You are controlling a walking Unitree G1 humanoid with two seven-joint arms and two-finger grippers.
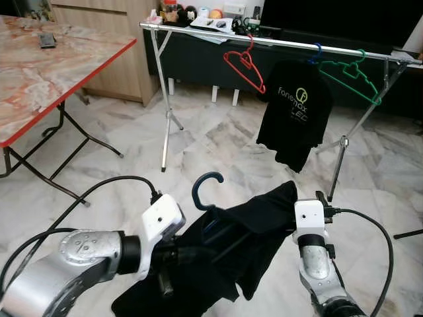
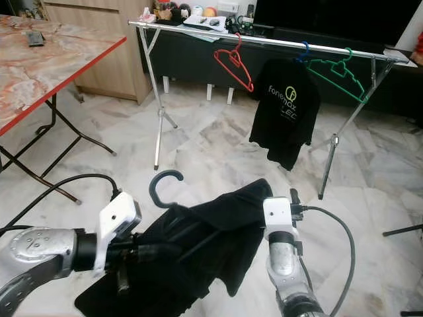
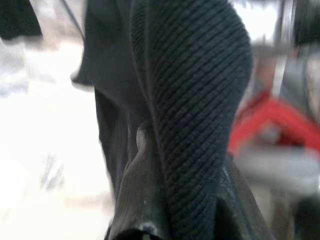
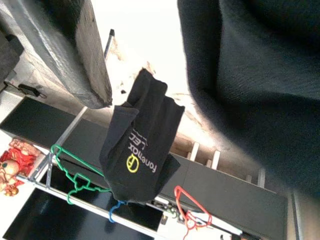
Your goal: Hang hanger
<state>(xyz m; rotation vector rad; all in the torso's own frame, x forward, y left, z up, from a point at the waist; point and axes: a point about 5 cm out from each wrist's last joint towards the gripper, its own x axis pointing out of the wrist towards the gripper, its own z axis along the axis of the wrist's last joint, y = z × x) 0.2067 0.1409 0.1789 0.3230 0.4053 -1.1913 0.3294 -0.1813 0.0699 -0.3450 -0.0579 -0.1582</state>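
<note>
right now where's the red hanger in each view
Left eye: red hanger on the rail, upper middle.
Right eye: upper middle, same rail.
Left wrist: red blur at the right; cannot tell.
Right wrist: near the bottom edge.
Shared landmark: hanging black t-shirt, beside it.

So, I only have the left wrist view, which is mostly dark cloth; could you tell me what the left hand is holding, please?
Observer: The left hand grips a black garment on a dark hanger, its hook pointing up; the right hand props the other side.
Operator: Thank you. Is the rail near?
Observer: No, the rail stands ahead, well beyond the hook.
Operator: Is there room on it?
Observer: Yes, a bare stretch lies left of the red hanger; a T-shirt and a green hanger hang further right.
</note>
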